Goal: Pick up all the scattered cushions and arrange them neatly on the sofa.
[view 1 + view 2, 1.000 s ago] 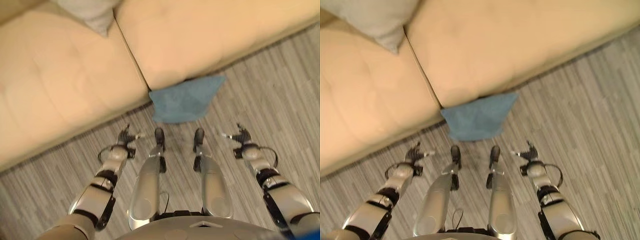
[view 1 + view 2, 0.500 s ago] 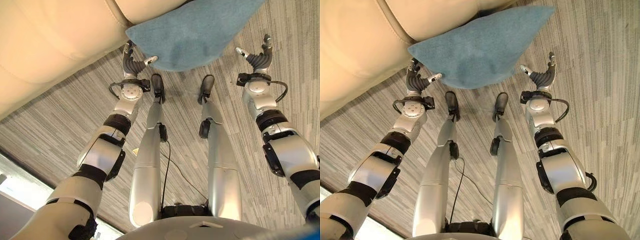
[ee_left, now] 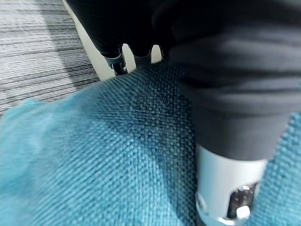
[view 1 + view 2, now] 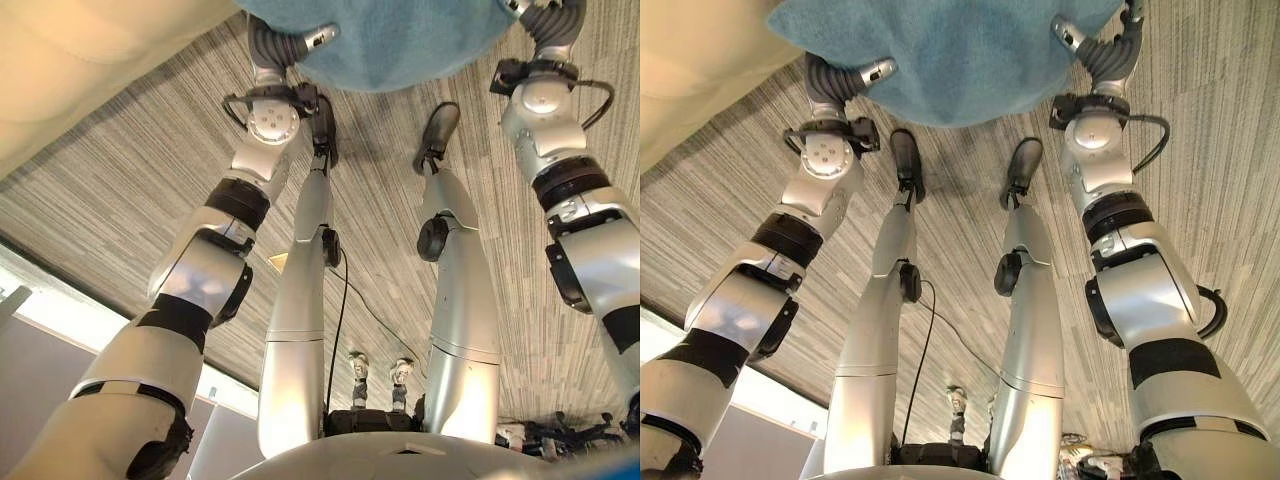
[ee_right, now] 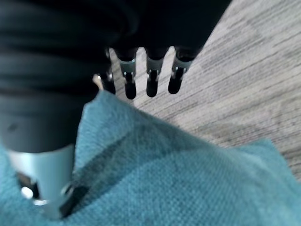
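Note:
A teal woven cushion (image 4: 400, 40) lies on the grey floor against the front of the cream sofa (image 4: 90, 60). My left hand (image 4: 835, 80) is at the cushion's left edge, fingers straight and thumb lying over the fabric. In the left wrist view its fingers (image 3: 117, 61) reach past the cushion's (image 3: 94, 165) far edge. My right hand (image 4: 1105, 50) is at the cushion's right edge, open too. In the right wrist view its straight fingers (image 5: 151, 80) point over the floor beyond the cushion's (image 5: 188, 183) corner, with the thumb resting on the cloth.
Grey striped carpet (image 4: 120, 220) spreads under and around the cushion. The sofa's front (image 4: 690, 70) runs along the left. A pale ledge (image 4: 60, 310) crosses the lower left behind me.
The camera has tipped down and closer. Both hands have gone forward from beside the cushion to its two edges, thumbs now over the fabric.

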